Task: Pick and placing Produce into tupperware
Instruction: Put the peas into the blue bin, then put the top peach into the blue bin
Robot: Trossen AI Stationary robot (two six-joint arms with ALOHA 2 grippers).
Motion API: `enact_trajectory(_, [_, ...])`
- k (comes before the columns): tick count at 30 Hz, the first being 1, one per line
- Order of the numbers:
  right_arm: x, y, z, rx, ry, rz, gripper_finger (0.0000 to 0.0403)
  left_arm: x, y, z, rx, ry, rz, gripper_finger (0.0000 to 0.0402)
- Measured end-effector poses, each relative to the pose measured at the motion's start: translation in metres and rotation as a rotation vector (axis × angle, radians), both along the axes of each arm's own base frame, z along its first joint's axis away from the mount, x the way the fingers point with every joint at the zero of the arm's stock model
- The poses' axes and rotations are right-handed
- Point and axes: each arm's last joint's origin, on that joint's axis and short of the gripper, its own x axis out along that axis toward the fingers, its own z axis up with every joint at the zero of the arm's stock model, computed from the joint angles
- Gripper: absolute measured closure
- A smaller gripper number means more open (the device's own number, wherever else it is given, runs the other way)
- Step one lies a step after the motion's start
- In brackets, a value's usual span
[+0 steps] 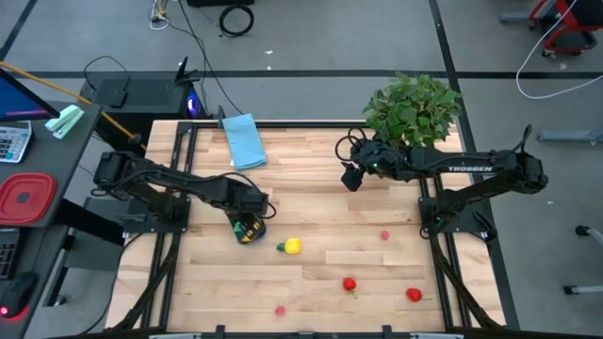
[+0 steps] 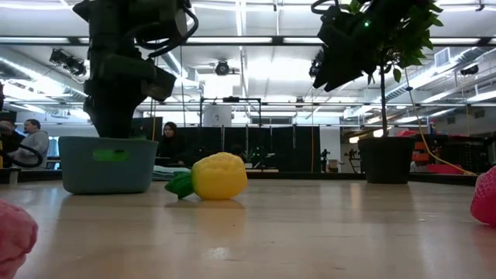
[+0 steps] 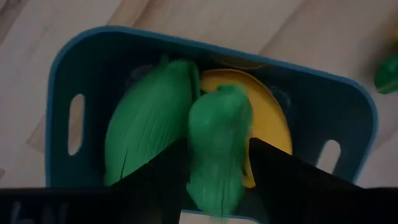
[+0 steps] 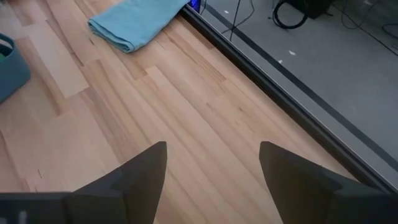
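Note:
The dark teal tub (image 1: 248,231) stands on the table left of centre, also in the low view (image 2: 108,164). My left gripper (image 3: 217,146) reaches down into it from above (image 1: 252,215), shut on a green piece (image 3: 219,124). Another green piece (image 3: 149,118) and the yellow banana (image 3: 273,115) lie inside the tub (image 3: 93,56). A yellow piece with a green stem (image 1: 290,247) (image 2: 217,176) lies on the table just right of the tub. My right gripper (image 1: 352,177) (image 4: 212,149) hangs open above the table, by the plant. My left gripper pinches the green piece at its near end (image 3: 217,180) between the two fingers (image 3: 168,168), coming from above and pointing down into the tub. The piece's far end (image 3: 224,99) lies over the banana; whether it rests on it, I cannot tell.
Red pieces lie on the table's near right part (image 1: 350,283) (image 1: 413,295) (image 1: 384,235), and one near the front edge (image 1: 280,308). A light blue folded cloth (image 1: 244,139) (image 4: 134,25) sits at the far edge. A potted plant (image 1: 413,108) stands at the far right.

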Motion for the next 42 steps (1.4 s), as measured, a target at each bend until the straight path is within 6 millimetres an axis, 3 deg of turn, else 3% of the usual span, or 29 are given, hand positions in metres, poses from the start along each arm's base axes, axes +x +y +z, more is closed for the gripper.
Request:
enact_trajectory(13, [0.000, 0.000, 0.000, 0.000, -0.002, 0.000, 0.0136, 0.002, 0.005, 0.010, -0.022, -0.022, 0.073, 0.0202])
enact_trajectory(17, [0.000, 0.000, 0.000, 0.000, -0.002, 0.000, 0.0136, 0.013, 0.010, 0.040, -0.013, -0.064, 0.048, 0.0215])
enact_trajectory(22, [0.001, 0.002, 0.000, 0.034, 0.000, 0.060, 0.0136, 0.033, 0.015, 0.096, 0.074, -0.228, -0.045, 0.0232])
enact_trajectory(26, [0.004, 0.012, -0.002, 0.151, -0.001, 0.283, 0.0137, 0.043, 0.016, 0.139, 0.188, -0.375, -0.227, 0.0240])
enact_trajectory(31, [0.007, 0.042, -0.002, 0.297, -0.016, 0.559, 0.0143, 0.050, 0.018, 0.166, 0.292, -0.499, -0.391, 0.0238])
enact_trajectory(35, [0.008, 0.066, -0.002, 0.323, -0.015, 0.617, 0.0149, 0.048, 0.021, 0.160, 0.305, -0.454, -0.426, 0.0229])
enact_trajectory(42, [0.010, 0.092, 0.002, 0.296, -0.067, 0.618, 0.0152, 0.052, 0.015, 0.120, 0.238, -0.399, -0.428, 0.0214])
